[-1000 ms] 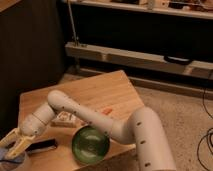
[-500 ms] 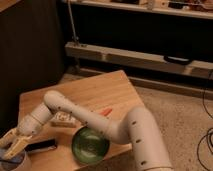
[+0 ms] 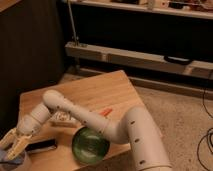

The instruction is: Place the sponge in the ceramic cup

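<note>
Hardly moved since half a second ago: kept the gripper (image 3: pixel 12 149) low at the near left corner of the wooden table (image 3: pixel 100 87), right over the ceramic cup (image 3: pixel 18 165), perhaps sunk a shade closer to its mouth. Holds the pale fingers (image 3: pixel 21 143) spread apart in a V, tips pointing sideways over the cup's opening. Leaves the blue sponge (image 3: pixel 10 158) as a small patch of colour just beneath those tips, at the cup's mouth; cannot tell whether the tips touch it, nor how deep it sits. Cuts the cup off at the bottom edge of the view, so only its upper part shows.

Reaches in with the white arm (image 3: pixel 120 132) from the near right, runs up and left across the table to a bent elbow (image 3: pixel 52 100), then drops down and left to the wrist above the cup.

Places a flat black object (image 3: pixel 40 146) on the table just right of the cup, close to the gripper but apart from it. Sets the green bowl (image 3: pixel 76 148) farther right near the front edge, partly behind the arm. Tucks the white power strip (image 3: pixel 64 119) beside the forearm, on its near side. Shows only an orange tip of the carrot (image 3: pixel 106 112) past the arm, far side of the bowl.

Backs the scene with dark shelving (image 3: pixel 135 55), speckled carpet (image 3: pixel 175 102) to the right, and a loose cable (image 3: pixel 207 142) at the right edge.
</note>
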